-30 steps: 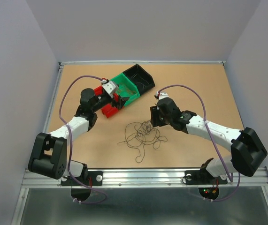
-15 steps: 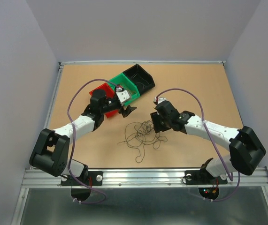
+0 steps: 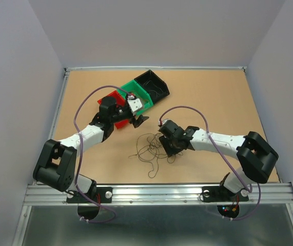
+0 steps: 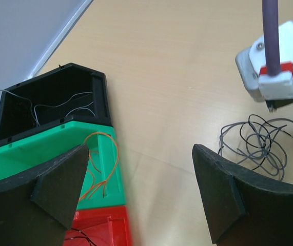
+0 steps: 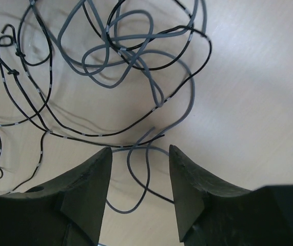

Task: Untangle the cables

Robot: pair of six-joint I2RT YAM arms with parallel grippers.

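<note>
The cables [image 3: 150, 148] lie as a loose tangle of thin grey and black wires on the tan table, between the two arms. In the right wrist view the grey loops [image 5: 136, 66] and black strands [image 5: 43, 102] spread out ahead of the fingers. My right gripper [image 5: 140, 179] is low over the tangle's right edge, open, with a grey loop and a black strand lying between its fingers. My left gripper [image 4: 141, 189] hangs wide open and empty beside the bins, behind the tangle [image 4: 259, 143]. From above, the left gripper [image 3: 139, 119] and right gripper [image 3: 163, 144] are both close to the pile.
Three joined bins sit at the back left: a black bin [image 4: 54, 107] holding thin grey wires, a green bin [image 4: 43, 148] holding an orange wire [image 4: 102, 164], and a red bin [image 4: 105, 228] with a dark wire. The right arm's wrist [image 4: 277, 66] shows in the left wrist view.
The left gripper shifted a little beside the bins, then held still. The right gripper moved toward the front and down onto the tangle's right edge.
</note>
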